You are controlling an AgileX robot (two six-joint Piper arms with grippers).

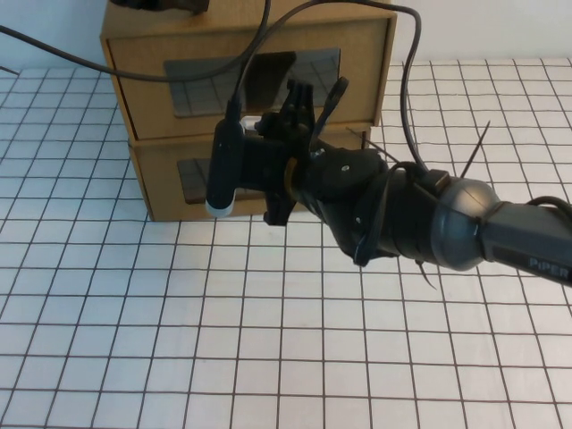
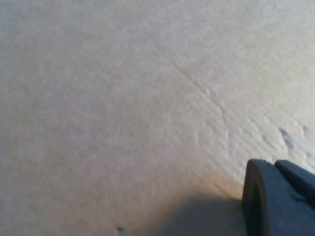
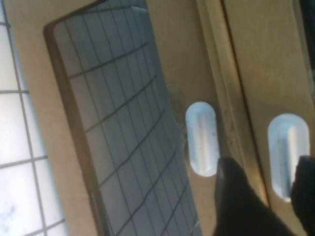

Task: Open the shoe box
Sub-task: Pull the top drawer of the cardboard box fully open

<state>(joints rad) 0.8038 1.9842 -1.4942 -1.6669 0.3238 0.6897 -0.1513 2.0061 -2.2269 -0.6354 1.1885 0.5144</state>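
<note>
Right: the right arm reaches in from the right with its wrist rolled. The right gripper (image 1: 317, 94) is wide open and holds nothing, at the seam of the two stacked shoe boxes (image 1: 357, 54), its jaws near two white tabs (image 3: 286, 152). A cable (image 1: 268, 27) crosses the box front. The left gripper (image 2: 278, 196) is close against cardboard; I can't tell its state.

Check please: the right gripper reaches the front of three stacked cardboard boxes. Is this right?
No: the high view shows two stacked cardboard boxes, not three. The right gripper reaches their front; the left gripper is close against cardboard.
</note>
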